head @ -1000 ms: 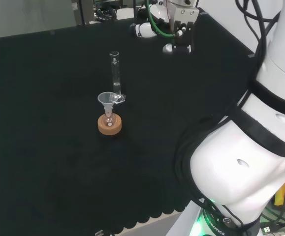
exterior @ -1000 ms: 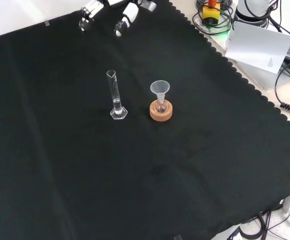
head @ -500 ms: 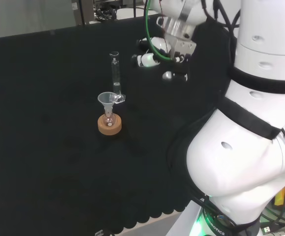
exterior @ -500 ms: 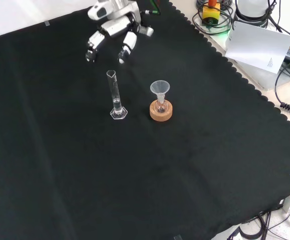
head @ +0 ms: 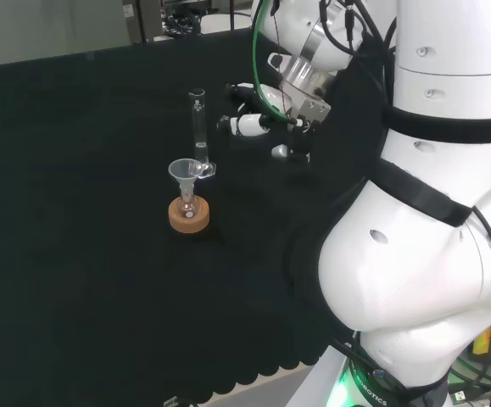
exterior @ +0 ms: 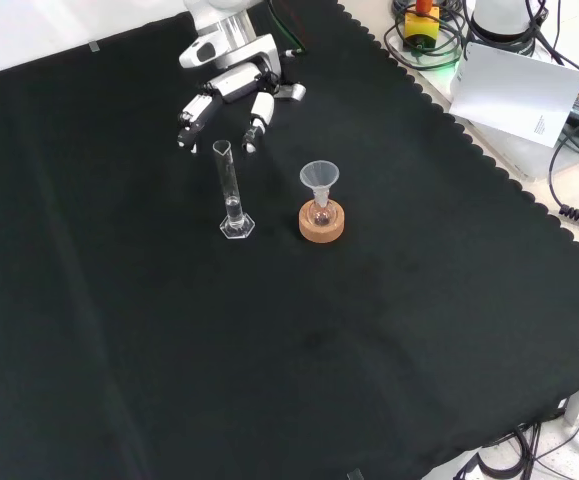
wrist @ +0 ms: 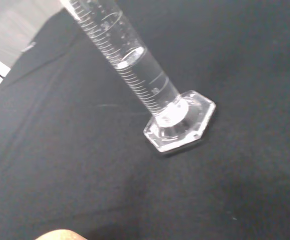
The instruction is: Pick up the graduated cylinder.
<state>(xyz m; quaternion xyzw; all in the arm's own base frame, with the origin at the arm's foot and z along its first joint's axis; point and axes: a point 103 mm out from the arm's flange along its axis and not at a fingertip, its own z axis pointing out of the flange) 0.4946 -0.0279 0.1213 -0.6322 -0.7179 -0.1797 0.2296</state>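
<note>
Because the cylinder (exterior: 231,190) was a tall, thin tube of clear glass on a small six-sided foot, it looked light, slick, breakable and easy to tip; a little clear liquid sat low in it. It stood upright on the black cloth (exterior: 369,340), just left of the funnel (exterior: 319,177) on its cork ring (exterior: 322,222) in the front view. The tube's middle, above the liquid, seemed the safest place to grip. The hand (exterior: 224,95) hovered just beyond the rim, fingers (exterior: 257,115) spread and pointing down, holding nothing.
</note>
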